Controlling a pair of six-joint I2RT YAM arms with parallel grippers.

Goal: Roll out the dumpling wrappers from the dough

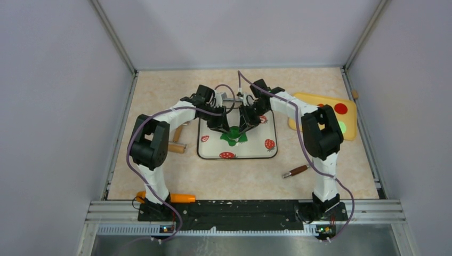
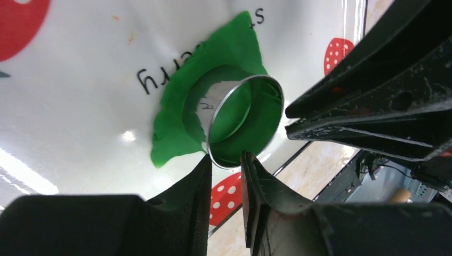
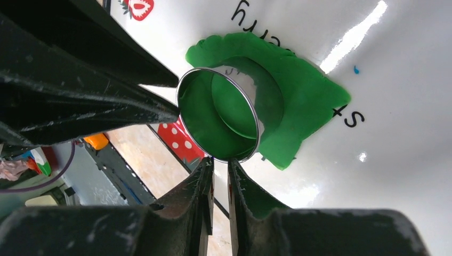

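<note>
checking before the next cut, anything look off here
No: the cutter, with the left fingers still open around its rim and the right fingers closed at it, stands upright on the dough, and the green inside it is the dough lying on the mat.

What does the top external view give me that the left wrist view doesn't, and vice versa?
Top only: the yellow board with a red disc, and a brown-handled tool on the table. Left wrist only: the cutter, its rim between the fingers of the left gripper. Both: dough on the strawberry mat, right gripper alongside.
</note>
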